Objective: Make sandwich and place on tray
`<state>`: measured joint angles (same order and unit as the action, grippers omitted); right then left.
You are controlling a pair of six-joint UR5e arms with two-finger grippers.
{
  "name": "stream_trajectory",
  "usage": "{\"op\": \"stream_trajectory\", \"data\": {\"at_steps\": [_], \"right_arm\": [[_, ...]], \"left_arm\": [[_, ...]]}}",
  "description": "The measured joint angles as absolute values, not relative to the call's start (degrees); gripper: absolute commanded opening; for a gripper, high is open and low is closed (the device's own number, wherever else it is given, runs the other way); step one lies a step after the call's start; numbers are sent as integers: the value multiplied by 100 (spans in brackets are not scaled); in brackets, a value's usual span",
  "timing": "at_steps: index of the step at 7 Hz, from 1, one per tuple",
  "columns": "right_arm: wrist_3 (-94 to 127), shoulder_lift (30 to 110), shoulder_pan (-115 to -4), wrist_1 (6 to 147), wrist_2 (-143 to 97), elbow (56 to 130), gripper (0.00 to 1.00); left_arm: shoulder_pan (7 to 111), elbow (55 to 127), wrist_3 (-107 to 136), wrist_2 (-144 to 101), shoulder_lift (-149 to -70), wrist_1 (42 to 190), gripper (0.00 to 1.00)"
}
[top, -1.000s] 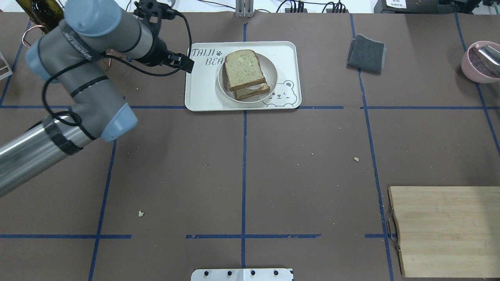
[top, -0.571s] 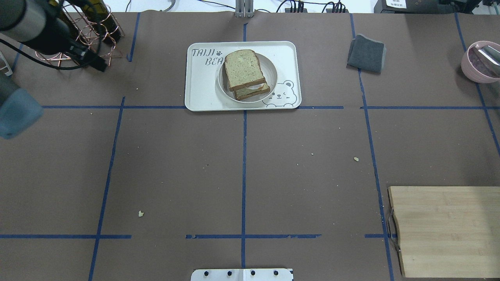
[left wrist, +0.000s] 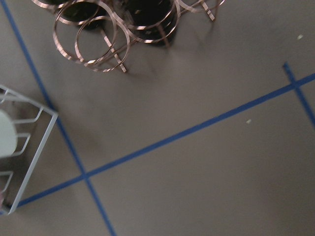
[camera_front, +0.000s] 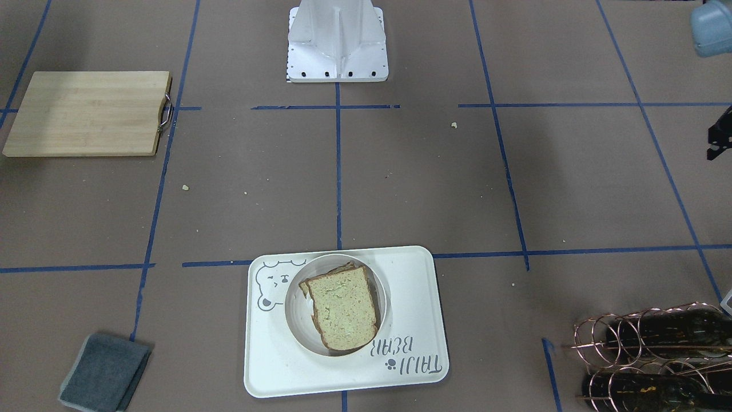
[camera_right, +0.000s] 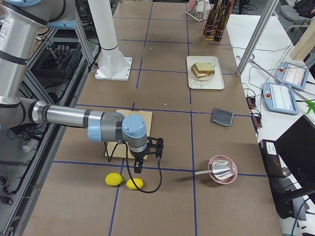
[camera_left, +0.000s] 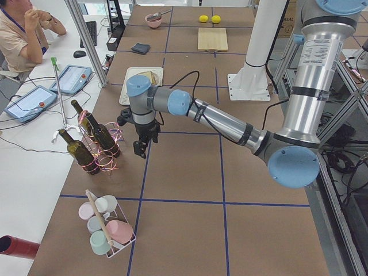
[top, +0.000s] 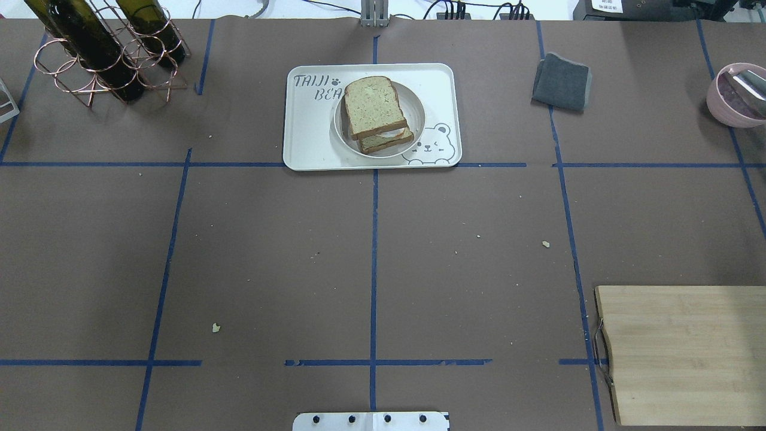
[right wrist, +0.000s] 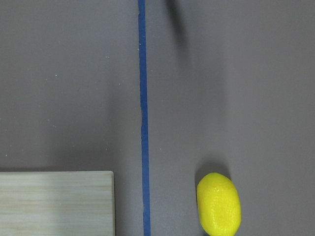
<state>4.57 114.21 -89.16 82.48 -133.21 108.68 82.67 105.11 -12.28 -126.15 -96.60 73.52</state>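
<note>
The sandwich [top: 376, 109], two brown-crusted slices with white egg showing between them, lies on a small round plate [top: 418, 123]. The plate stands on the cream bear tray [top: 311, 140] at the table's far middle. The sandwich [camera_front: 343, 306] and the tray [camera_front: 413, 297] also show in the front view. My left gripper [camera_left: 141, 150] hangs above the table beside the bottle rack, far from the tray; it is open. My right gripper [camera_right: 139, 166] hangs near two lemons by the cutting board; it is open.
A copper rack with wine bottles [top: 105, 51] stands at the far left. A grey cloth [top: 561, 82] and a pink bowl [top: 735, 96] are at the far right. A wooden cutting board [top: 682, 354] lies at the near right. A lemon [right wrist: 219, 202] lies beside the board.
My left arm has pulled away from the tray's left edge to the left and gone out of the overhead view, uncovering the bottle rack. The sandwich and the tray have not moved.
</note>
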Motion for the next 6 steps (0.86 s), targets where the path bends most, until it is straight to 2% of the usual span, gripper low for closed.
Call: {"op": "stream_trajectory", "data": {"at_steps": [4, 6], "right_arm": [[451, 11443, -8921, 8244, -13308, 10864, 100], [450, 11438, -8921, 8244, -13307, 10864, 100]], "left_arm": [[9255, 10729, -1740, -13003, -8415, 7278, 100], [9298, 10786, -1729, -12965, -8383, 7219, 100]]}}
